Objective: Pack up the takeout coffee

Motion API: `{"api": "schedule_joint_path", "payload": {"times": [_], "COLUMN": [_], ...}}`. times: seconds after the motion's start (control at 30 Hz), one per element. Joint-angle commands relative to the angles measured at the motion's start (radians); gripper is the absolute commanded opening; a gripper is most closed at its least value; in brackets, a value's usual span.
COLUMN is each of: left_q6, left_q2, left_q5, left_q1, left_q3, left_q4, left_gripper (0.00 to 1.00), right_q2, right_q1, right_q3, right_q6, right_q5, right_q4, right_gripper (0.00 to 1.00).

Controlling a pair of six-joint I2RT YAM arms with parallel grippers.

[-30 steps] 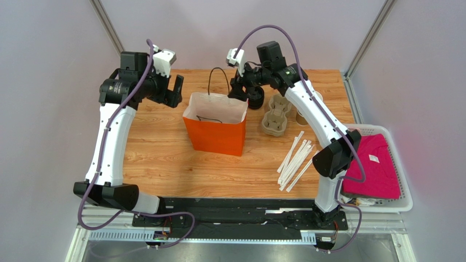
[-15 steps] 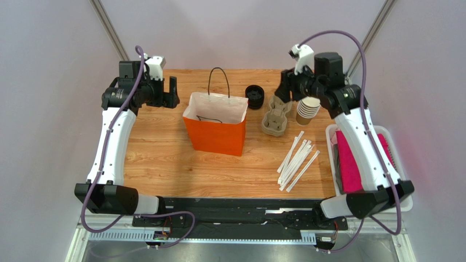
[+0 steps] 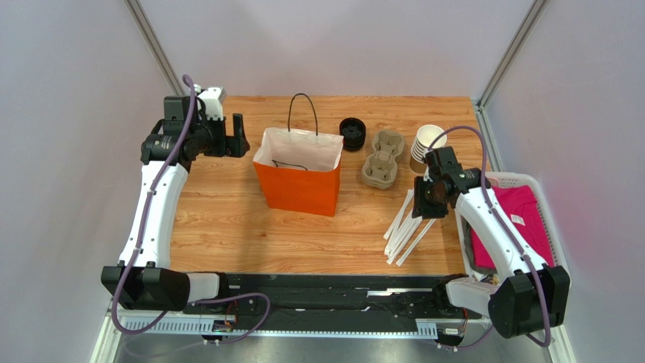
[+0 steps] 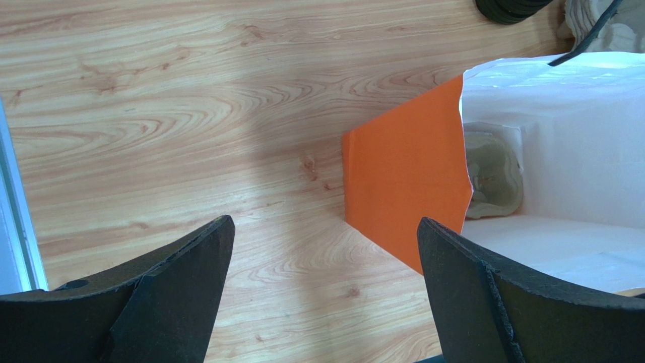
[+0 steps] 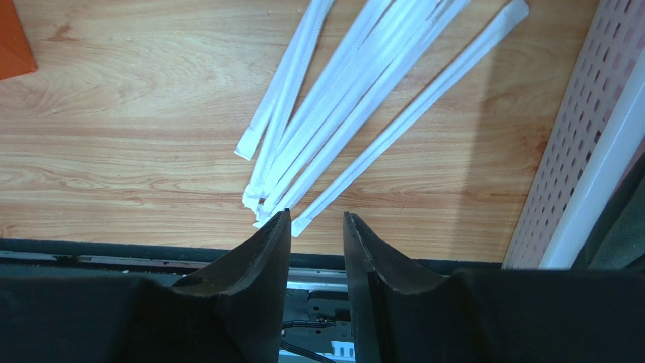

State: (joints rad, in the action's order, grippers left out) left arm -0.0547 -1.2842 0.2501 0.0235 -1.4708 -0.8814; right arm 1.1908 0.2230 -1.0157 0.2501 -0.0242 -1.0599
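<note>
No lidded tan cup shows in any view; the takeout coffee is hidden or out of view. The orange paper bag (image 3: 297, 185) stands open at the table's middle. In the left wrist view, the bag (image 4: 405, 178) holds a tan cardboard piece (image 4: 492, 172) against its white lining. My left gripper (image 3: 239, 136) is open and empty, just left of the bag's rim, with its jaws wide apart (image 4: 325, 227). My right gripper (image 3: 419, 206) hangs over the white wrapped straws (image 3: 409, 227), its jaws a narrow gap apart with nothing between them (image 5: 316, 215).
At the back right are a stack of loose black lids (image 3: 353, 130), a cardboard cup carrier (image 3: 382, 159) and a stack of lidless cups (image 3: 426, 145). A white basket (image 3: 556, 249) with a pink cloth sits at the right edge, close to my right arm.
My right arm has swung from the lids at the back, past the cup stack, down to the straws at the front right. My left gripper has come down slightly.
</note>
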Motion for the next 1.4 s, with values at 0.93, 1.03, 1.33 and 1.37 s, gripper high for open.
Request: {"api": "schedule_joint_path", "payload": {"times": [0.93, 1.03, 1.33, 1.37], "left_q6": [-0.002, 0.001, 0.004, 0.004], "left_q2": [0.072, 0.06, 0.026, 0.023], "left_q5": [0.051, 0.054, 0.063, 0.061], "left_q1": [-0.017, -0.017, -0.039, -0.04], "left_q3": [0.056, 0.052, 0.04, 0.04], "left_q4": [0.03, 0.03, 0.035, 0.035], "left_gripper": [0.99, 0.99, 0.99, 0.99], "right_q2": [0.15, 0.176, 0.228, 0.228], "right_q1": [-0.102, -0.111, -0.129, -0.131], "right_q3": [0.29, 0.284, 0.308, 0.313], "right_q6": [0.406, 0.41, 0.443, 0.449], "right_q5": [0.187, 0.194, 0.178, 0.173], "right_q4": [0.327, 0.342, 0.344, 0.325], "right_gripper": [0.32, 0.32, 0.31, 0.31]}}
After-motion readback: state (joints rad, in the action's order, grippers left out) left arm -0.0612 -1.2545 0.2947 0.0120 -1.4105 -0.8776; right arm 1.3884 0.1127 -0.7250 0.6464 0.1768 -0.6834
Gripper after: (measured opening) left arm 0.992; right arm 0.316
